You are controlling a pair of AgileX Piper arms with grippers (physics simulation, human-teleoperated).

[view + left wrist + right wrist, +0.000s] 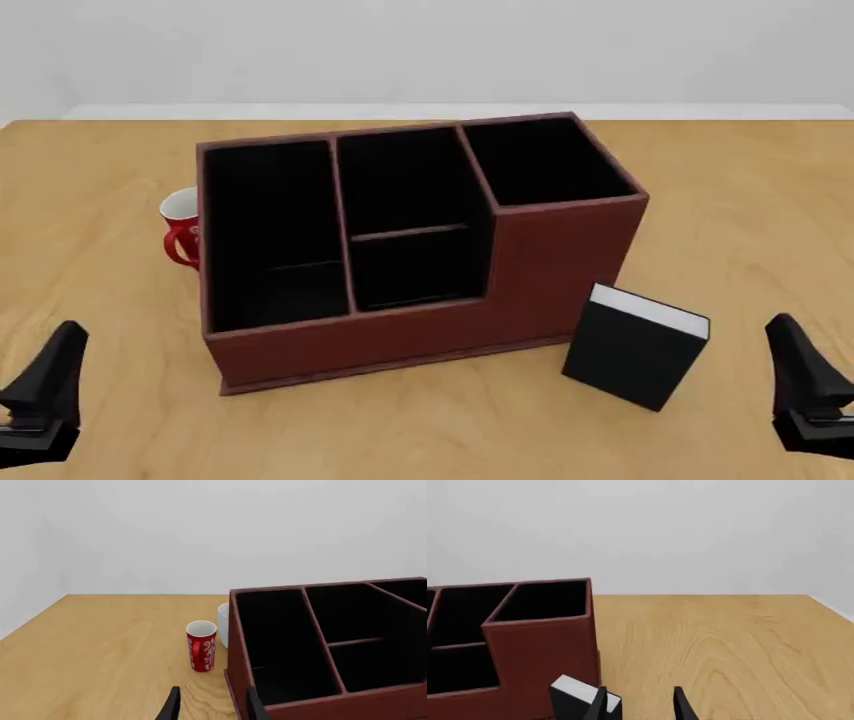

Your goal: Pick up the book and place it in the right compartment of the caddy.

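The black book (634, 345) stands upright on the table, white page edges up, just off the front right corner of the reddish-brown caddy (400, 335). The caddy's tall right compartment (547, 160) has nothing in it. My right gripper (798, 365) is low near the table's front edge, to the right of the book and apart from it. In the right wrist view its open fingers (639, 706) frame bare table, with the book (577, 697) just beside one finger. My left gripper (54, 375) is open at the front left, holding nothing, with its fingertips (213, 707) near the caddy (313, 705) corner.
A red-and-white mug (180, 228) stands against the caddy's left side, also seen in the left wrist view (201, 646), with a white rounded object (223, 625) behind it. The wooden table (747, 200) stretches out to the right of the caddy.
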